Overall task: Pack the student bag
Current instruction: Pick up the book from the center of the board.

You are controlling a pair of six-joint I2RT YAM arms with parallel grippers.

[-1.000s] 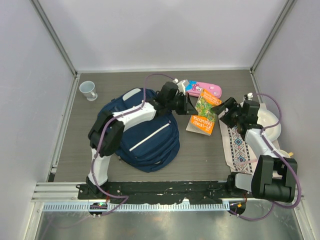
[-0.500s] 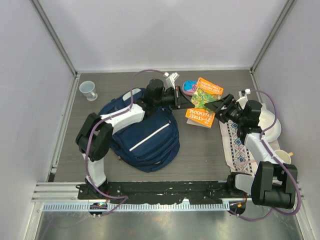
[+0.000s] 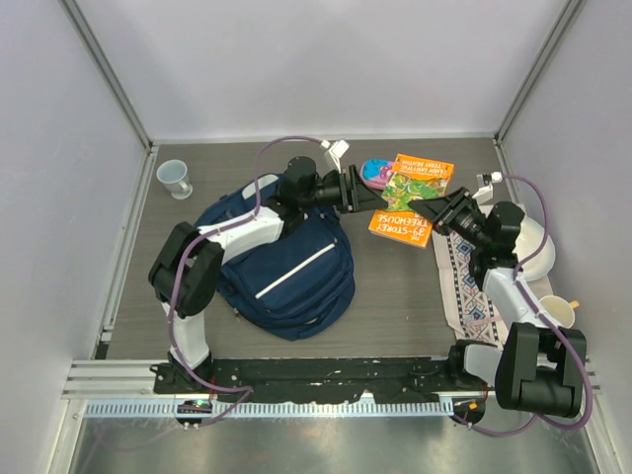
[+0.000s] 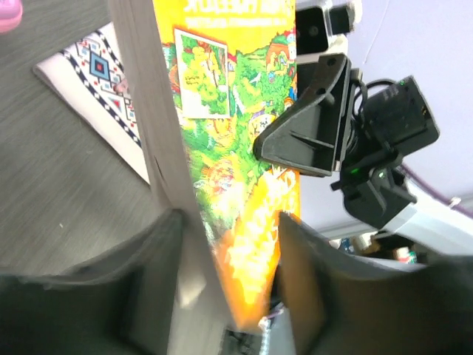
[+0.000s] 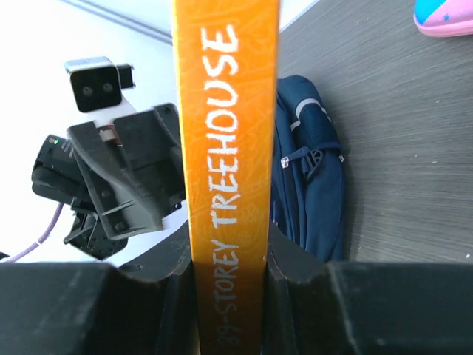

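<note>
Top external view: the student bag point(image 3: 291, 267) lies flat on the table point(image 3: 395, 306), left of centre, front side up. We see no open mouth on it from any camera. The book point(image 3: 410, 193) meant for it is off the table, just beyond the bag's far right corner, and spans the gap between the two grippers.

Risks, as we judge them:
- This looks like a hand-over. If one side lets go before the other holds firmly, the book pivots or drops. The pencil case point(image 3: 375, 173) lies partly under its far left edge and would take the hit.
- The right gripper point(image 3: 441, 212) holds only the spine end, so the free weight could twist the book in the jaws.
- The grippers face each other closely, so a small misjudged move could knock them together.
- With no opening visible, the book could snag on the fabric.

Fingers: in the right wrist view the orange spine fills the gap, with both fingers point(image 5: 295, 292) flush on it, so they are clamped on the book. In the left wrist view the fingers point(image 4: 159, 288) flank the book's lower corner. They are opening and do not press on it.

Pose: the left arm stretches over the bag's far edge, and the left gripper point(image 3: 363, 193) points right. The right arm reaches far and left above the patterned cloth point(image 3: 464, 281).
</note>
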